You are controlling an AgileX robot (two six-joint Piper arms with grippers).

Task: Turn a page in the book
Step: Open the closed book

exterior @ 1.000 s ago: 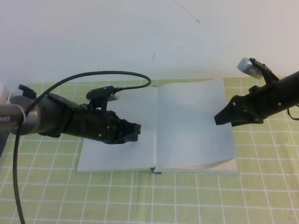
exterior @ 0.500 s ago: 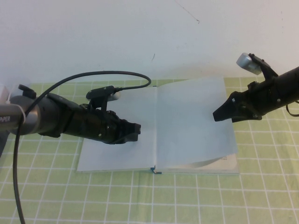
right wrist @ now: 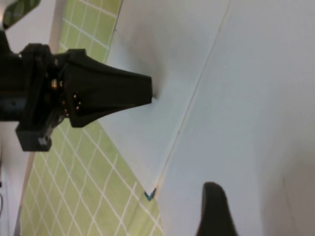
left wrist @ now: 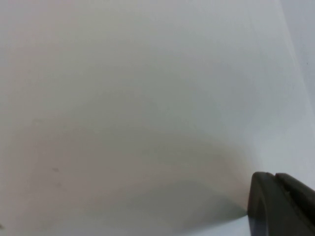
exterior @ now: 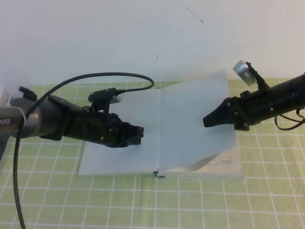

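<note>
As left (exterior: 140, 133) pins book (exterior: 114, 160), right (exterior: 206, 121) (seemingly) props page (exterior: 190, 109).

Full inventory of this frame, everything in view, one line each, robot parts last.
book: one, white pages with dark teal edge at the spine, lying open on the mat.
page: one, white, right-hand leaf lifted off the stack and curling up, printed page showing beneath its near corner.
mat: one, light green with white grid, covering the table.
wall: white, behind the table.
cable: one, black, looping over the left arm.
left gripper: one, black, jaws shut, tip pressing on the left-hand page.
right gripper: one, black, at the lifted page, jaws open.
</note>
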